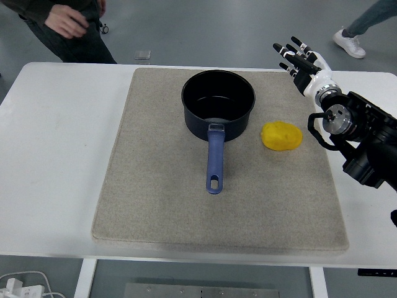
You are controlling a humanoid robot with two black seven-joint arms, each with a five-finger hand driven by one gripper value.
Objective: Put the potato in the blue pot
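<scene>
A yellow potato (281, 136) lies on the beige mat (155, 205), just right of the blue pot (218, 102). The pot is dark inside and holds nothing, and its blue handle (214, 162) points toward the near edge. My right hand (299, 58) hovers above the table's far right, up and to the right of the potato, fingers spread and holding nothing. Its black arm comes in from the right edge. My left arm does not show.
The mat covers the middle of the white table (49, 161). A person (68, 25) stands beyond the far left corner, one hand visible. Another person's shoe (348, 43) shows on the floor at the top right. Cables lie on the floor at the bottom left.
</scene>
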